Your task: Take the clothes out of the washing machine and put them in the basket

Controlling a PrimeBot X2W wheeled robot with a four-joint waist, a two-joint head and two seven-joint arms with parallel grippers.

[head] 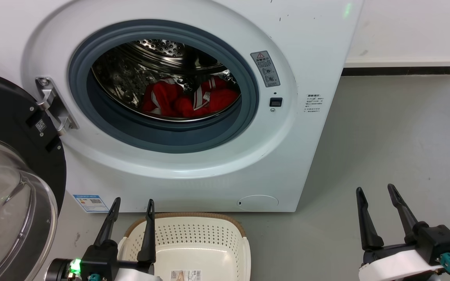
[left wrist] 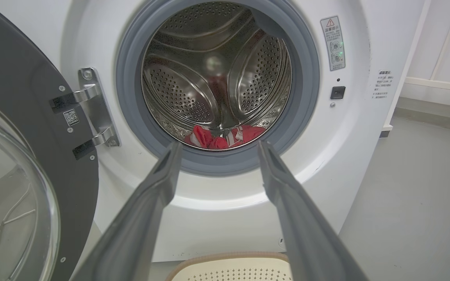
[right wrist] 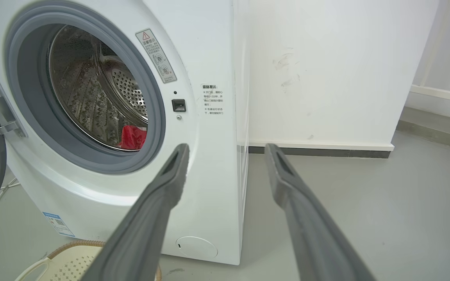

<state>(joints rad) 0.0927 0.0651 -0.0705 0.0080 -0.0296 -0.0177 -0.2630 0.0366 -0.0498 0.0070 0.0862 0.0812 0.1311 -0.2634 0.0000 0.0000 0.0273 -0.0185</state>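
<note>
The white washing machine stands with its door swung open to the left. Red clothes with white stripes lie at the bottom of the steel drum, also seen as clothes and clothes in the wrist views. The cream basket with a brown rim sits on the floor in front of the machine; nothing but a paper label lies in it. My left gripper is open above the basket's left end. My right gripper is open over bare floor to the machine's right.
Grey floor stretches right of the machine. A white wall with a dark baseboard runs behind. The open door's glass bowl bulges out at the lower left, close to my left arm.
</note>
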